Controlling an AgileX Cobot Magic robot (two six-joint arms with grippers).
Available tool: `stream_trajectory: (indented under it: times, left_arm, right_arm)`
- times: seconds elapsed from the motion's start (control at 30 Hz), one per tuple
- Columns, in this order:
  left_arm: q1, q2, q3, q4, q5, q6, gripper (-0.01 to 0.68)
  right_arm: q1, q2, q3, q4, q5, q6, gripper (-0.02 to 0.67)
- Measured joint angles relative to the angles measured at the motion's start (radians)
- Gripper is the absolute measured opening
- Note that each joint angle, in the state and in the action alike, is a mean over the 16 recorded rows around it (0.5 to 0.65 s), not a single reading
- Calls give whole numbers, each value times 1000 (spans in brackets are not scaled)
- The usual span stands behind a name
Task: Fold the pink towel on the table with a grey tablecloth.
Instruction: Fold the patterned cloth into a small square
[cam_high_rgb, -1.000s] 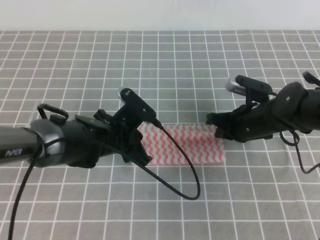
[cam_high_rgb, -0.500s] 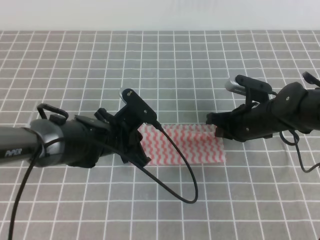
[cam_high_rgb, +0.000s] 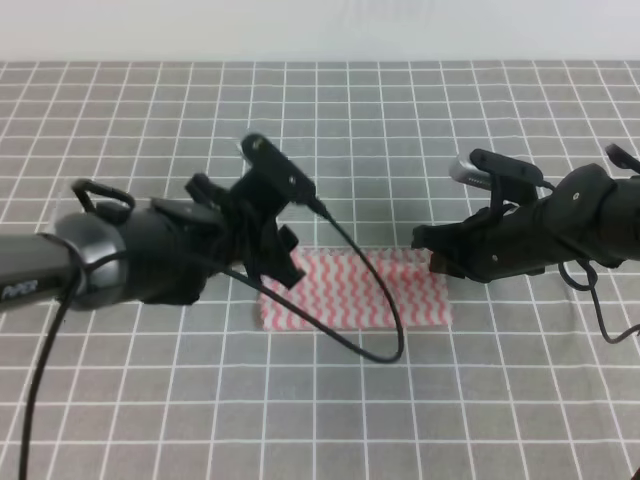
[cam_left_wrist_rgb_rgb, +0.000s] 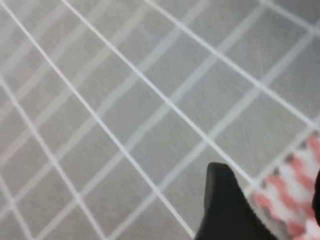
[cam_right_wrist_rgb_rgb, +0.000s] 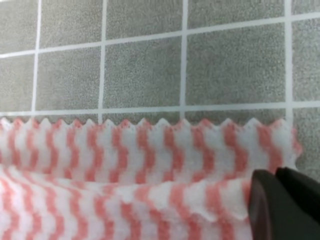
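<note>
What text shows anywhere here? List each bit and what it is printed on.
Only one marking shows: pale lettering on the left arm's tube at the left edge of the high view. It is cut off and too blurred to read.
The pink towel, the grey tablecloth and the right gripper carry no writing; the cloth has only white grid lines.
The two wrist views show no text.
</note>
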Motion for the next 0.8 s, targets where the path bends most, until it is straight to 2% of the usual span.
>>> stream_trajectory:
  times: [0.13,0.23,0.57,0.8]
  left_arm:
    - [0,-20,-15,-38,16,0,320]
    - [0,-36,-19,-80,46,0,296]
    - [0,-42,-19,-201,195,-1,105]
    - [0,-16,-18,-213,252,-2,14]
  right_arm:
    - [0,0,0,3,-2,0,-15]
    - [0,0,0,4,-3,0,-15]
    - [0,0,0,6,-5,0,-15]
    - [0,-1,0,10,-6,0,-15]
